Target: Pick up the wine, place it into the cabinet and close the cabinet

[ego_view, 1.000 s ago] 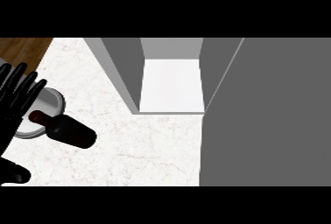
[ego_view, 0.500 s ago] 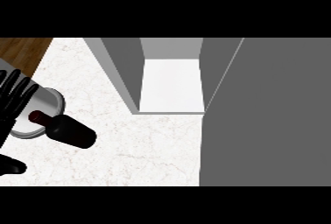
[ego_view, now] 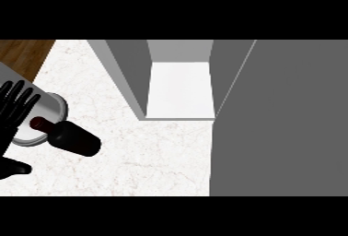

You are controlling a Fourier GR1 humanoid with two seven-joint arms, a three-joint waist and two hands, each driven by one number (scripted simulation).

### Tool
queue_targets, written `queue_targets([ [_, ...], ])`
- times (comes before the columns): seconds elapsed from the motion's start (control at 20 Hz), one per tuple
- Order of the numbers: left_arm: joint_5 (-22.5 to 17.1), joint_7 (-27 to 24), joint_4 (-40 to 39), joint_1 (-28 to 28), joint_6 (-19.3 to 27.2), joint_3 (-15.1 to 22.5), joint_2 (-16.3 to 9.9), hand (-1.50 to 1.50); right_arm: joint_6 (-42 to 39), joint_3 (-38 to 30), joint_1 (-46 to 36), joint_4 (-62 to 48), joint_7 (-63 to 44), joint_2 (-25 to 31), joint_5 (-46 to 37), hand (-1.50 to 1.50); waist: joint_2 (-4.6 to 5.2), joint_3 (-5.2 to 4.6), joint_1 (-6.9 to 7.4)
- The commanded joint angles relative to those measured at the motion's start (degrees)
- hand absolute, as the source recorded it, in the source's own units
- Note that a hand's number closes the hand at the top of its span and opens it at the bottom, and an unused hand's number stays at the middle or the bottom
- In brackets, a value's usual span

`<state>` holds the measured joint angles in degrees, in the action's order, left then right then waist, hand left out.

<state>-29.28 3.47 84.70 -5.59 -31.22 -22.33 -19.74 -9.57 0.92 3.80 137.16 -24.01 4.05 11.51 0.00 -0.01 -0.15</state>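
One wine bottle (ego_view: 71, 136) stands on the white marbled worktop (ego_view: 149, 156) at the left of the view, seen steeply from above, so its dark red neck and cap point toward the upper left and its dark body spreads toward the lower right. Its neck end overlaps a round grey-and-white object (ego_view: 42, 119) beside it; what that object is cannot be made out, and the left hand covers part of it. The left hand (ego_view: 14, 110) lies at the left edge, cut off by the frame, its fingers straight and spread, with the bottle's neck just beside them; whether they touch the bottle cannot be told. A black thumb tip shows lower at the left edge. The right hand shows nowhere. One cabinet (ego_view: 180, 87) stands open in the middle top, its pale inner floor bare and its grey walls rising at each side. A broad grey panel (ego_view: 279, 120) fills the right side, its far edges cut off. A strip of brown wood floor (ego_view: 20, 55) shows at the top left
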Motion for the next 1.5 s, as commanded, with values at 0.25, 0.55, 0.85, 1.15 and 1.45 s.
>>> queue_targets([
  [0.25,6.2,-7.5,-10.9,-2.1,-2.9,-0.5,-1.5,-1.5,-3.4,-0.4,4.8,2.6,1.6,0.2,1.9,-1.5,-0.02,0.01,-0.14],
  [0.55,16.6,-22.1,-27.9,-6.9,-5.2,1.2,-1.6,-1.5,-0.7,4.1,4.3,1.9,1.1,-2.5,-2.7,-1.5,0.09,-0.04,-0.44],
  [0.85,19.0,-28.4,-30.6,-3.6,-7.1,1.5,-2.8,-1.5,-1.4,0.9,1.6,2.0,-1.3,-0.7,0.6,-1.5,0.02,-0.01,-0.08],
  [1.15,19.1,-27.1,-36.6,-8.5,-7.5,2.7,-2.9,-1.5,-0.2,0.6,-2.9,-3.6,0.7,-1.6,-1.9,-1.5,0.1,-0.01,-0.06],
  [1.45,24.8,-34.4,-42.3,-9.3,-3.5,5.9,0.2,-1.5,-1.8,0.9,2.7,0.5,1.8,-1.5,-1.4,-1.5,0.12,-0.03,-0.55],
])
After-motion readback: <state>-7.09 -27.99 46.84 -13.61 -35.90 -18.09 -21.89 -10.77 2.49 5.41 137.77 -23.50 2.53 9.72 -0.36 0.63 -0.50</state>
